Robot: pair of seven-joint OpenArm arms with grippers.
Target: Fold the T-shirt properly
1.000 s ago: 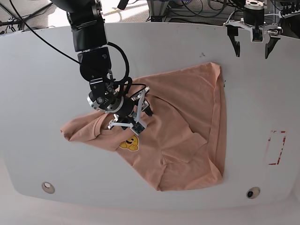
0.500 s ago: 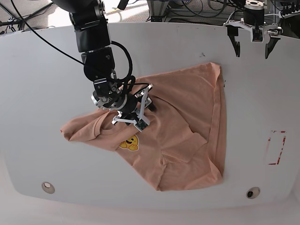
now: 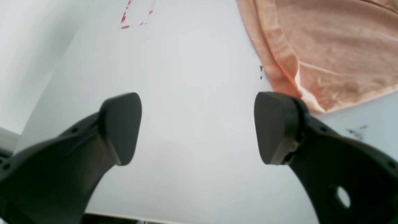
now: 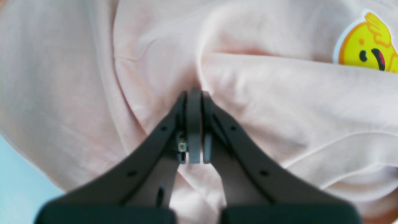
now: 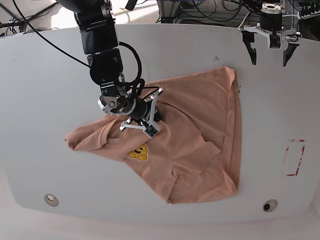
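The salmon-peach T-shirt (image 5: 200,125) lies crumpled and partly folded over itself on the white table (image 5: 50,75). Its yellow smiling-face emblem (image 5: 138,152) shows near the collar. My right gripper (image 5: 142,122) is over the chest just above the emblem. In the right wrist view the right gripper (image 4: 194,91) is shut, above a crease of the T-shirt (image 4: 279,93), with the emblem (image 4: 367,46) at upper right. My left gripper (image 5: 269,56) hangs open at the table's far right edge. In the left wrist view the left gripper (image 3: 199,127) holds nothing, and a T-shirt corner (image 3: 335,46) lies beside it.
A red dashed rectangle (image 5: 294,157) is marked on the table right of the shirt, and it shows as the red marking (image 3: 136,15) in the left wrist view. Two round inserts (image 5: 51,200) (image 5: 270,205) sit near the front edge. Cables and equipment stand behind the table.
My right gripper has shifted slightly up and to the right over the chest, and its jaws have closed above the fabric. The left gripper has stayed open and in place.
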